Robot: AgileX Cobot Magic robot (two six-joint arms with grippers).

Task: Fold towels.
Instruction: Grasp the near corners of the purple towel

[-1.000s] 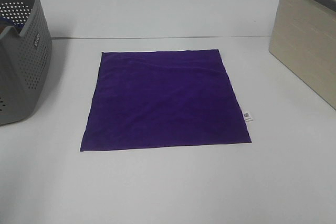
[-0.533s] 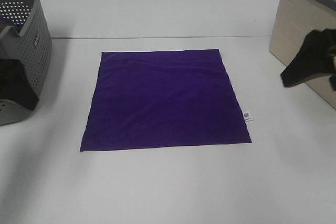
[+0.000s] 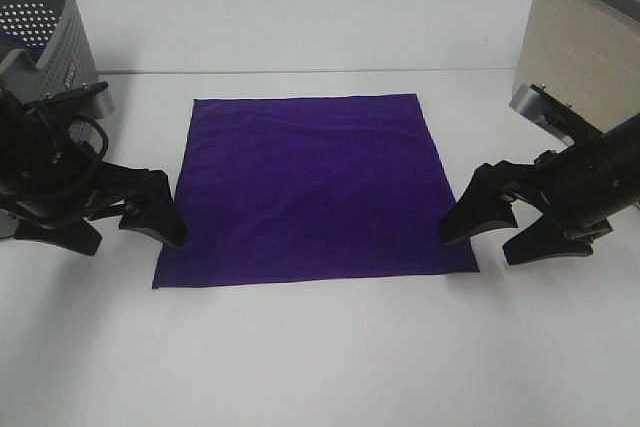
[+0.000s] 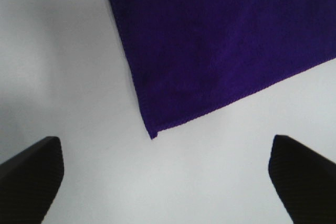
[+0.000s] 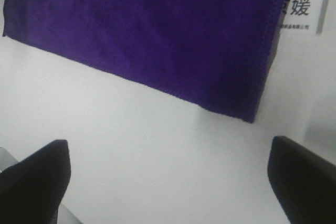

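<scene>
towel [image 3: 315, 187]: 1, purple
baskets: 2, grey basket [image 3: 45, 42], beige basket [image 3: 585, 67]
grippers: 2, left gripper [image 3: 132, 241], right gripper [image 3: 480, 247]
tag [image 5: 302, 9]: 1, white
table [image 3: 320, 367]: 1

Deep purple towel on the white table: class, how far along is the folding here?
Done: the deep purple square cloth towel lies spread flat, unfolded. In hand: the left gripper and right gripper sit by its two near corners, jaws open, gripping nothing. Left: grasping the corners and every fold.
</scene>
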